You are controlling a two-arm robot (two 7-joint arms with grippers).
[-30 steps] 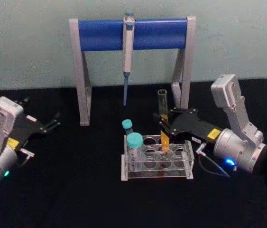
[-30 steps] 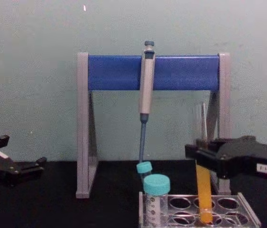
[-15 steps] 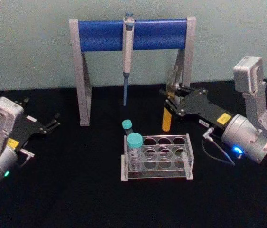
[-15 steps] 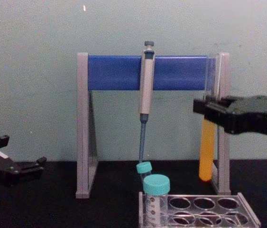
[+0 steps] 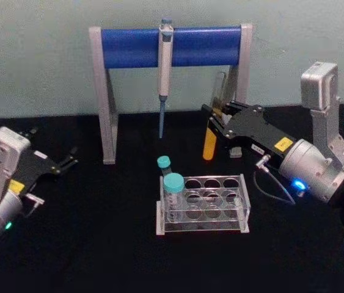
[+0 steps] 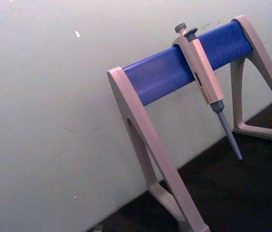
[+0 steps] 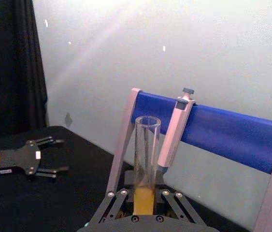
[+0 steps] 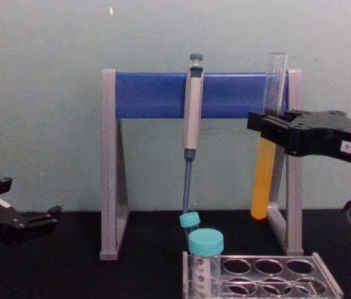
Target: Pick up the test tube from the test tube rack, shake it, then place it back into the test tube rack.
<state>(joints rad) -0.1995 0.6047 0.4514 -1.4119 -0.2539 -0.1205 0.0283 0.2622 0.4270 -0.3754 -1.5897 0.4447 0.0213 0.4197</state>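
Black table [image 5: 98,244]; test tube [image 8: 262,180] clamped in right end effector [image 8: 267,129]; left end effector [image 5: 68,159] open.

A flat black table top [image 5: 92,244] carried two things: a tall stand with grey legs and a blue crossbar [image 5: 129,47], set at the back by the wall, and a low clear plastic test tube rack [image 5: 220,215] — just in front of that stand, nearer its right leg.

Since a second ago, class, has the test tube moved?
Yes. The test tube, shut in the right gripper, has risen out of the test tube rack; its open top now stands above the stand's blue crossbar.
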